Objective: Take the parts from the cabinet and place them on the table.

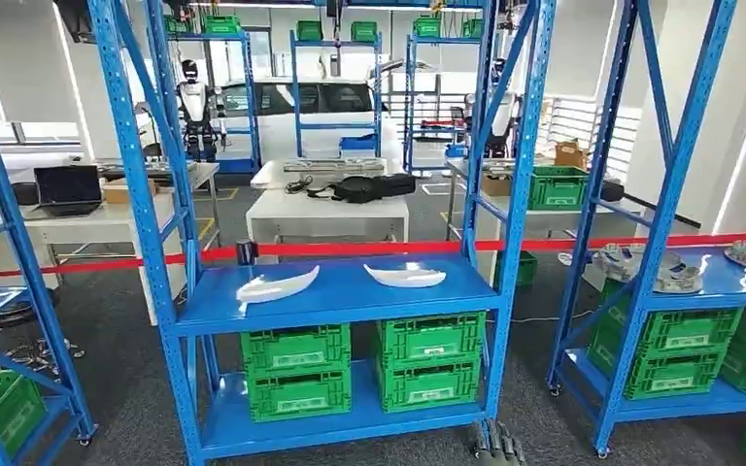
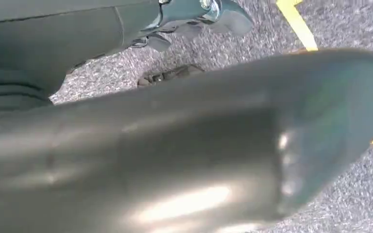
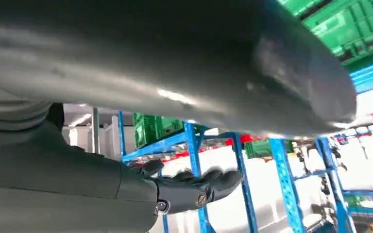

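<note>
White curved plastic parts (image 1: 277, 284) lie on the blue metal cabinet shelf (image 1: 340, 301) in the head view, close in front, so a misjudged approach could bump its uprights. Left wrist view: the left hand (image 2: 194, 22) hangs over grey carpet, grip unclear. Right wrist view: the right hand (image 3: 194, 187) is spread and holds nothing.

The big room is bright, with white light from the windows (image 1: 0, 107) at the back. Both wrist views are blurry up close, with shiny glare spots on the grey thumb (image 2: 199, 160)

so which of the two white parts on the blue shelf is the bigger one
The left white part, over the left stack of green crates; it looks longer than the right white part.
</note>
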Robot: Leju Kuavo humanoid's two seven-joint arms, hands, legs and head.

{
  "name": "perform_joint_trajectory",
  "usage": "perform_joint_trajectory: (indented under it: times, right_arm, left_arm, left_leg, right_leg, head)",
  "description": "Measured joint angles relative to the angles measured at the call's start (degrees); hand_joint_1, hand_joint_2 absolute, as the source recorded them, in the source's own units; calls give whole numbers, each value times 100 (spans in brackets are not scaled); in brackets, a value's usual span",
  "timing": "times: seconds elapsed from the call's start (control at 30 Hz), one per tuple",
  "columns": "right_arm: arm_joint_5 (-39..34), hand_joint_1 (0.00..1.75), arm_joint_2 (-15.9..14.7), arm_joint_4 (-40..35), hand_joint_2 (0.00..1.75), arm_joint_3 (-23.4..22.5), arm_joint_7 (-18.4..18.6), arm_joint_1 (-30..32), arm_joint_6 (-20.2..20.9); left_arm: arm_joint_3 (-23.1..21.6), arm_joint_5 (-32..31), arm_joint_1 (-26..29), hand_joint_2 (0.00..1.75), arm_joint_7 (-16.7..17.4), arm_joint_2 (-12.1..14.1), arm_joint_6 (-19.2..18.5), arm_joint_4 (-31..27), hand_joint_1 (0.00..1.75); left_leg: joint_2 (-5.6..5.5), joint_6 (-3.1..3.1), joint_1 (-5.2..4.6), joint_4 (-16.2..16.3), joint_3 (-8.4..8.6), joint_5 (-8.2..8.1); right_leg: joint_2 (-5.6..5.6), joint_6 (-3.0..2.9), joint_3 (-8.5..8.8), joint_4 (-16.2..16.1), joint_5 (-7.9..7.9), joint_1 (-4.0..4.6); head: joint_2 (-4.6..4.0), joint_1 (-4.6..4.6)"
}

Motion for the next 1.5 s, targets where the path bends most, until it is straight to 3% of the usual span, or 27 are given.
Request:
perform_joint_trajectory:
  times: [0.07, 0.13, 0.17, 0.23, 0.27, 0.3, 0.33, 0.4, 0.47, 0.53, 0.6, 0.67, 0.7, 0.73, 0.8, 0.87, 0.9, 0.93, 1.0, 1.07, 1.13, 1.17, 1.2, 1.23, 1.3, 1.4, 1.5]
  right_arm:
    - [7, 0, 4, 0, 0, 0, -4, 12, 2]
    - [9, 0, 4, 0, 0, 0, 0, 46, 2]
    - [9, 0, 0, 0, 0, 0, 0, 54, 2]
    - [15, 0, -2, 0, 0, 0, -4, 54, 0]
    - [15, 0, -2, 4, 0, 0, -4, 76, 0]
    - [17, 0, -2, 26, 0, 0, -7, 69, 0]
    - [20, 0, 13, 24, 0, 0, -13, 102, 4]
    - [22, 0, 7, 24, 0, 0, -24, 85, -5]
    - [26, 0, 11, 17, 0, 0, -35, 41, -26]
    - [33, 0, 20, 20, 0, 0, -44, 49, -26]
    - [35, 0, 28, 24, 0, 0, -41, 92, -24]
    - [37, 0, 28, 24, 0, 0, -39, 109, -22]
    - [42, 0, 33, 24, 0, 0, -37, 113, -22]
    - [44, 0, 35, 28, 0, 0, -35, 121, -20]
    - [50, 0, 35, 70, 0, 0, -22, 177, -15]
    - [50, 0, 59, 70, 0, 0, -4, 185, -2]
    - [52, 0, 59, 52, 0, 0, -4, 152, -9]
    - [61, 0, 63, 42, 0, 0, -2, 92, -20]
    - [66, 0, 66, 44, 0, 0, 2, 81, -24]
    - [68, 0, 63, 66, 0, 0, 15, 179, -11]
    - [66, 0, 46, 83, 0, 0, 24, 248, -9]
    - [66, 0, 42, 83, 0, 0, 22, 250, -9]
    - [68, 0, 42, 83, 0, 0, 18, 250, -9]
    - [66, 0, 39, 83, 0, 0, 18, 250, -9]
    - [68, 0, 22, 103, 0, 0, 18, 263, -5]
    - [66, 0, 24, 105, 0, 2, 13, 238, 11]
    - [68, 0, 33, 103, 0, 0, 9, 176, 6]
  left_arm:
    - [0, 0, 4, 0, -4, 0, 0, 2, 0]
    - [0, 0, 21, 0, -7, 0, 0, 2, 0]
    - [0, 0, 34, 0, -11, -4, 0, 2, 0]
    - [0, 0, 43, 0, -13, -13, 0, 2, 0]
    - [0, 0, 42, 0, -15, -7, 0, 2, 0]
    - [0, 0, 26, 0, -31, -2, 0, -4, 0]
    - [0, 0, 28, 0, -46, -2, 0, -7, 0]
    - [0, 0, 19, 0, -70, -11, -11, -7, 0]
    - [0, 0, -11, 0, -85, -20, -20, -7, 0]
    - [0, -2, -6, 0, -90, -22, -20, -4, 0]
    - [0, -2, 34, 0, -85, -22, -17, -4, 0]
    - [0, -2, 61, 0, -81, -20, -7, -4, 0]
    - [0, 0, 66, 0, -81, -15, 2, -7, 0]
    - [0, 0, 78, 0, -76, -9, 7, -7, 0]
    - [0, 0, 135, 0, -63, 29, 7, -7, 0]
    - [4, 0, 142, 0, -44, 13, 9, -2, 0]
    - [4, 7, 107, 0, -46, 0, 9, -4, 0]
    - [4, 18, 67, 0, -48, -6, 9, -9, 0]
    - [2, 59, 49, 0, -46, -15, 9, -7, 0]
    - [2, 70, 53, 0, -31, -20, 7, -4, 0]
    - [4, 87, 77, 0, -26, -20, 7, -4, 0]
    - [4, 96, 77, 0, -24, -20, 7, -7, 0]
    - [4, 96, 76, 0, -24, -20, 9, -4, 0]
    - [4, 98, 75, 0, -24, -22, 7, -5, 0]
    - [4, 101, 79, 0, -22, -22, 9, -4, 0]
    - [9, 138, 65, 0, 37, -24, 68, -7, 0]
    - [11, 175, 44, 0, 66, -26, 77, -7, 0]
  left_leg:
    - [17, -9, 0, 3, 8, -24]
    - [15, -46, 10, 5, 46, -74]
    - [14, -76, 23, 6, 91, -114]
    - [20, -164, 60, 16, 235, -235]
    - [39, -216, 60, -2, 221, -288]
    - [58, -271, 56, 22, 287, -326]
    - [59, -322, 46, -21, 268, -366]
    - [74, -410, 59, 30, 405, -379]
    - [66, -460, 89, 586, 99, -152]
    - [65, -490, 82, 1452, -547, -87]
    - [62, -483, 70, 1852, -1121, -588]
    - [62, -433, 47, 1628, -1406, -1012]
    - [62, -400, 26, 1334, -1447, -926]
    - [55, -336, -19, 909, -1445, -489]
    - [-8, -188, -120, 37, -1469, 1252]
    - [-53, -188, -132, 157, -1346, 1187]
    - [-21, -149, -106, 131, -1308, 1128]
    - [-15, -109, -111, 85, -1222, 1072]
    - [-25, -56, -75, -40, -959, 946]
    - [-33, -58, -70, -126, -701, 781]
    - [-67, -47, -72, -149, -469, 613]
    - [-78, -48, -75, -149, -357, 516]
    - [-90, -53, -78, -148, -233, 417]
    - [-91, -66, -78, -147, -128, 341]
    - [-111, -120, -103, -82, 60, 154]
    - [-130, -220, -98, 10, 87, 13]
    - [-118, -133, -103, -18, 131, -27]
  right_leg:
    - [-4, 21, -489, 832, -356, -4]
    - [-16, 41, -724, 1075, -303, -32]
    - [-26, 56, -638, 804, -79, -52]
    - [-88, 86, -186, -290, 603, -98]
    - [-117, 112, -127, -428, 530, -84]
    - [-157, 52, -123, -594, 282, -28]
    - [-159, -67, -65, -509, 329, -5]
    - [-123, -201, -15, -511, 221, 8]
    - [-65, -301, 207, -535, 115, -8]
    - [-52, -356, 417, -576, -42, -6]
    - [-13, -376, 692, -620, -229, 1]
    - [42, -364, 1026, -681, -429, -3]
    - [56, -354, 1198, -715, -531, -4]
    - [63, -344, 1375, -757, -643, -4]
    - [88, -312, 1602, -813, -846, 13]
    - [141, -227, 1771, -1022, -970, 18]
    - [137, -200, 1832, -976, -853, 16]
    - [138, -159, 1762, -810, -701, 16]
    - [28, -175, 1234, 108, -389, 51]
    - [8, -208, 655, 729, -793, 77]
    - [9, -191, 263, 767, -1509, 94]
    - [7, -169, 113, 634, -1721, 92]
    - [7, -155, 24, 363, -1606, 86]
    - [6, -148, -5, 43, -1198, 80]
    - [-39, -142, -61, -732, 358, 65]
    - [-52, -291, 17, -700, 495, 96]
    - [-3, -294, 65, -703, 477, 96]
  head:
    - [0, -2]
    - [0, 2]
    - [0, 4]
    - [0, 4]
    - [0, -2]
    - [-4, 9]
    - [2, -24]
    - [-2, -20]
    - [0, -37]
    - [2, -53]
    - [0, -55]
    - [0, -57]
    - [0, -57]
    - [0, -61]
    - [-9, -55]
    - [-4, -59]
    - [-4, -59]
    - [0, -61]
    - [0, -48]
    - [0, -42]
    - [0, -37]
    - [0, -33]
    - [0, -31]
    - [0, -31]
    - [0, -24]
    - [0, -26]
    - [0, -42]
